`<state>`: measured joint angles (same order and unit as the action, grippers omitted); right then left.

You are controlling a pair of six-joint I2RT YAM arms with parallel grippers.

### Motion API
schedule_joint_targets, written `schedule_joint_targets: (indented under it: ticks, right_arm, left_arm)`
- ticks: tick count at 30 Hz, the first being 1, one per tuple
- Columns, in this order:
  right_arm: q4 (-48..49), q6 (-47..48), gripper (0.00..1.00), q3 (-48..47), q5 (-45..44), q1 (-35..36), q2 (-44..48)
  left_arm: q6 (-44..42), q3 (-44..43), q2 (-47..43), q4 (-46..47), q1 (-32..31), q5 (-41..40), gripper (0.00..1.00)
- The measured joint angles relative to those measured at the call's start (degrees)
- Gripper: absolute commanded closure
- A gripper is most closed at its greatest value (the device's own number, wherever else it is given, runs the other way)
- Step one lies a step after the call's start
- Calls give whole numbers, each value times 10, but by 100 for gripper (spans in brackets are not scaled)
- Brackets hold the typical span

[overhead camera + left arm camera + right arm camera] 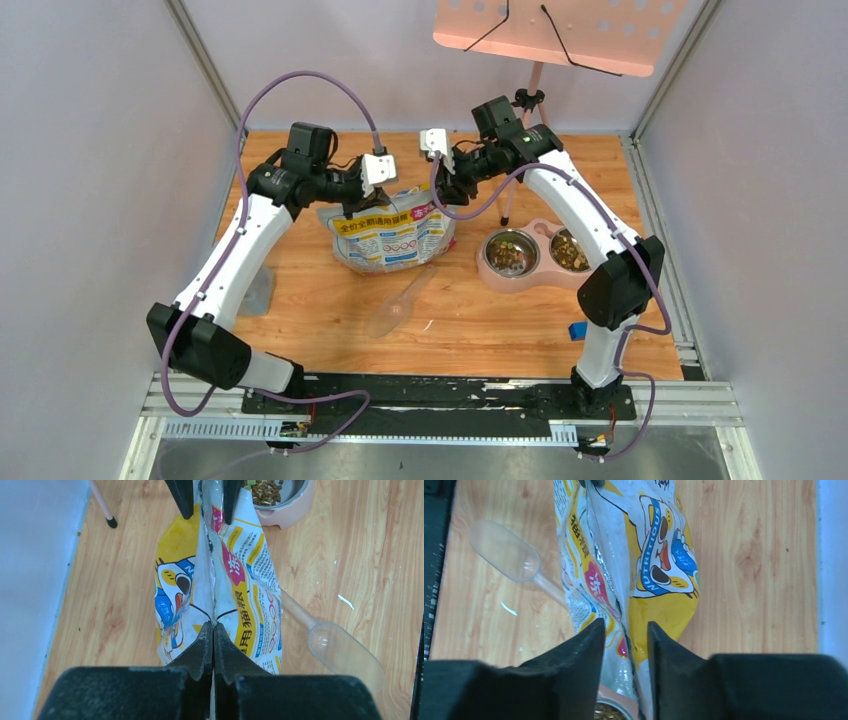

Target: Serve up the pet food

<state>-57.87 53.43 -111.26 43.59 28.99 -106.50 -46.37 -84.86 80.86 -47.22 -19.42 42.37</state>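
The printed bag [390,235] stands upright mid-table. My left gripper [213,625] is shut on the left end of its top seam. At the other end, my right gripper [625,625] is open, its fingers on either side of the bag [664,605] top without pinching it. Brown pet food [510,252] fills both cups of the pink double bowl [490,272] to the right of the bag; it also shows in the left wrist view as pet food [265,491]. The clear scoop [395,305] lies empty on the wood in front of the bag.
A pink music stand's pole [510,200] comes down just behind the bowl, with a foot [111,522] near the bag. A small blue object [578,330] lies by the right arm's base. Grey walls close in both sides.
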Motion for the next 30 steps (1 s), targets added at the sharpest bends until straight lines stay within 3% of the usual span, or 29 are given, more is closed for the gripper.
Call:
schedule_joint_targets:
  ticks: [5, 13, 17, 24, 30]
  right_arm:
    - [0, -27, 52, -5, 41, -2, 6]
    - [29, -63, 57, -40, 95, 25, -5]
    - [40, -64, 66, -40, 106, 45, -20]
    - [74, -59, 100, -28, 105, 56, -25]
    - [90, -67, 100, -22, 105, 55, -25]
  left_arm:
    - [-2, -13, 6, -18, 0, 4, 100]
    - [13, -28, 19, -32, 1, 9, 100]
    - [24, -28, 19, -31, 1, 8, 100]
    - [41, -28, 19, -33, 0, 10, 100]
    - [52, -28, 20, -32, 1, 8, 100]
